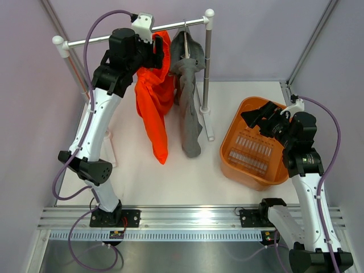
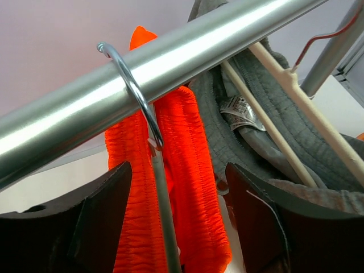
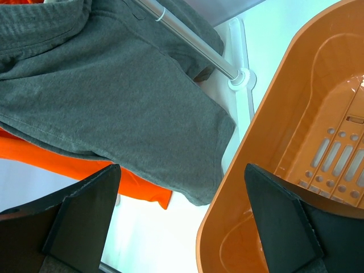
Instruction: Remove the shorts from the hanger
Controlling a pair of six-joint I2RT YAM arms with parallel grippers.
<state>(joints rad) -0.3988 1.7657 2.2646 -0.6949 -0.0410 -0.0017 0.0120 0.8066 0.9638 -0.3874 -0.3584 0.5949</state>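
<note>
Zero done: rack rail [image 1: 165,25] on the tabletop [image 1: 170,176] carries both hangers, orange-red shorts [image 1: 153,96] and grey shorts [image 1: 190,114] draped side by side, orange basket [image 1: 232,132] nearby, left jaws wide astride the orange-red pair's hanger hook [image 2: 133,91], right jaws wide, gripping nothing, over the basket, so both removals are left.

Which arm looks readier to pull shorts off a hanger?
Left, I'd say. The left gripper is open at the rail, straddling the orange shorts. The right gripper hangs open over the basket, away from the rail.
</note>
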